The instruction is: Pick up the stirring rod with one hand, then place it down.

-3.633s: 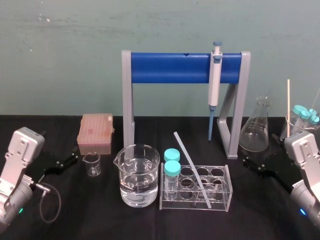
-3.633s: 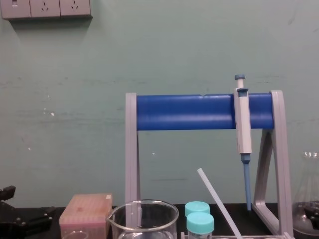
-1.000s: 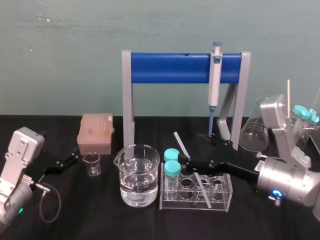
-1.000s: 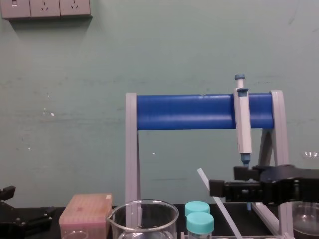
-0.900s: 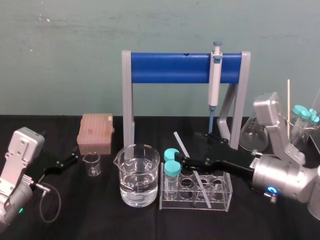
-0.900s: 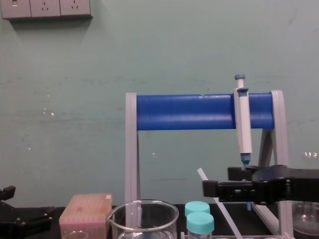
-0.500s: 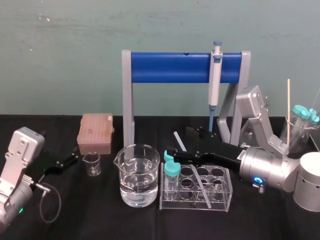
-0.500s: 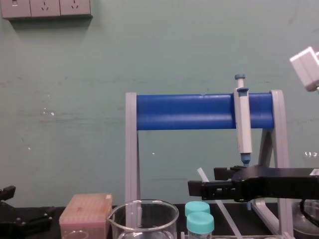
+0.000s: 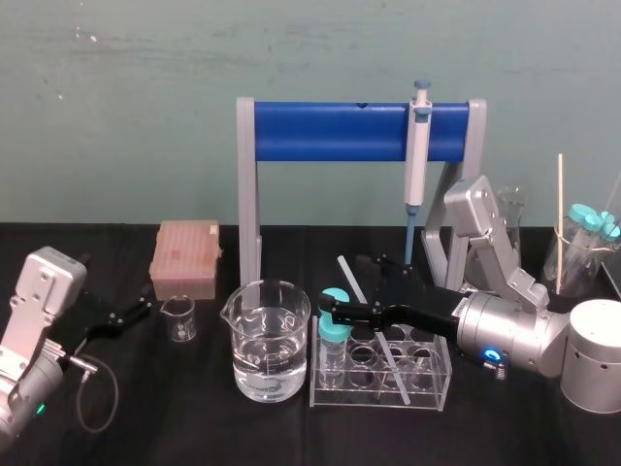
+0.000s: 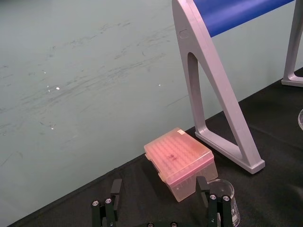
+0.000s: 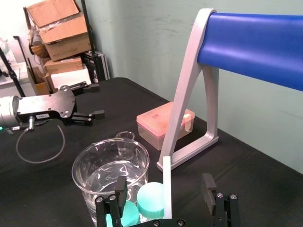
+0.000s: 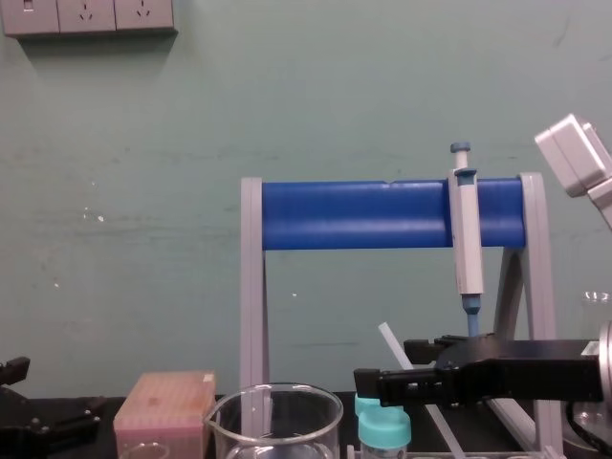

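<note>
Right black boxy gripper (image 9: 347, 285) spread, straddling thin translucent whitish stirring rod (image 9: 344, 267); rod axis leans left; left gripper (image 9: 136, 313) parked, spread.

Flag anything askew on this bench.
The stirring rod leans slantwise across the test tube rack, one end sticking up. The right tool is open around it; the left tool is parked far left. Nothing spilled.
</note>
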